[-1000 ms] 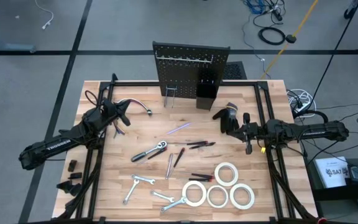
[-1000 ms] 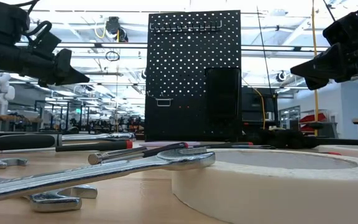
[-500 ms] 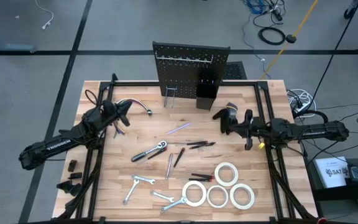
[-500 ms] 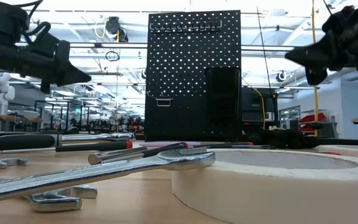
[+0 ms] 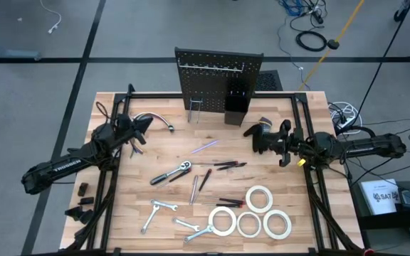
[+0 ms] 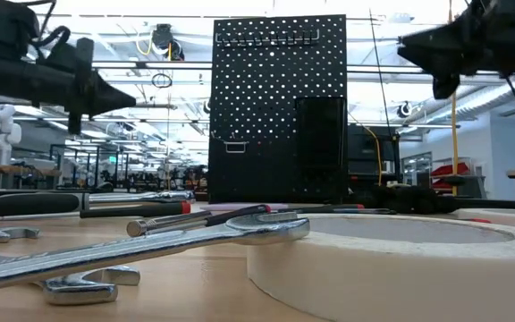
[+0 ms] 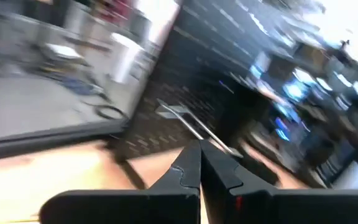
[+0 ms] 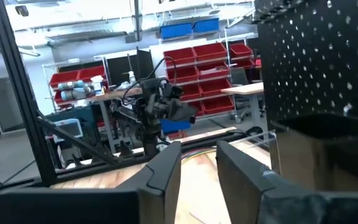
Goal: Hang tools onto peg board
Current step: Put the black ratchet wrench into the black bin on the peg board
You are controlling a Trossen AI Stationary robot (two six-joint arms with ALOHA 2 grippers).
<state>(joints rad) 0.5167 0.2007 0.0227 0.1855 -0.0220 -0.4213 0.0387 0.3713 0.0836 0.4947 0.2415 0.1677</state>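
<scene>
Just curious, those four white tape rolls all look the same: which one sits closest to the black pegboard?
The tape roll at the top of the cluster, alone above the other three, which lie in a row below it, farther from the peg board.

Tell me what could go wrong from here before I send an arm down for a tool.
1. The right tool, open and empty, hovers by the black glove; descending there could catch the glove instead.
2. The screwdrivers and ratchet lie close together, so a grab may drag a neighbour.
3. The peg board stands upright on the table's far edge; a bump might tip it.
</scene>
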